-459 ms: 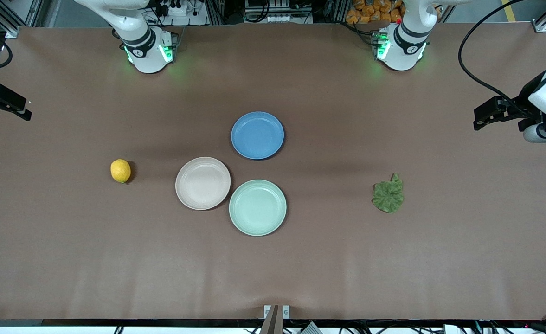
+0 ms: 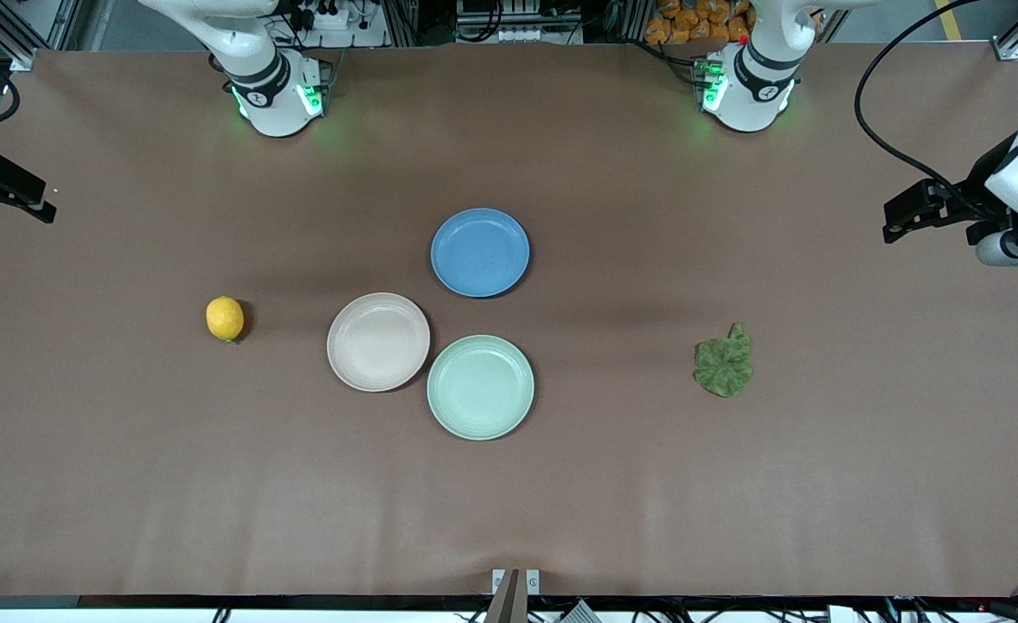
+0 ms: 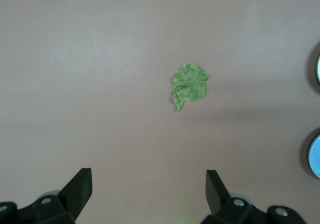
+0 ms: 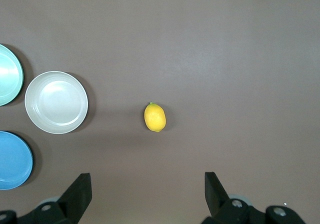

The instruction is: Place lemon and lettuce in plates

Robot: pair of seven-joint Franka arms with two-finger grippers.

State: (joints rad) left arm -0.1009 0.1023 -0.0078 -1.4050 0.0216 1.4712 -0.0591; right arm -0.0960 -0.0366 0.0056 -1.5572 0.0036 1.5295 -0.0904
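The yellow lemon [image 2: 225,318] [image 4: 155,117] lies on the brown table toward the right arm's end. Toward the left arm's end lies the dark green, wrinkly lettuce [image 2: 724,365] [image 3: 189,85]. Between them the beige-pink plate [image 2: 378,342] [image 4: 56,102] and the mint green plate [image 2: 480,387] [image 4: 6,75] lie close together; both hold nothing. My right gripper [image 2: 5,208] [image 4: 147,189] hangs open high over its end of the table. My left gripper [image 2: 931,227] [image 3: 148,189] hangs open over the other end. Neither holds anything.
A blue plate [image 2: 480,252] [image 4: 12,159] sits beside the other two, farther from the front camera. The arm bases [image 2: 277,91] [image 2: 746,86] stand along the table's back edge. Bare brown table surrounds the lemon and the lettuce.
The right gripper has hardly moved. Nothing on the table has moved.
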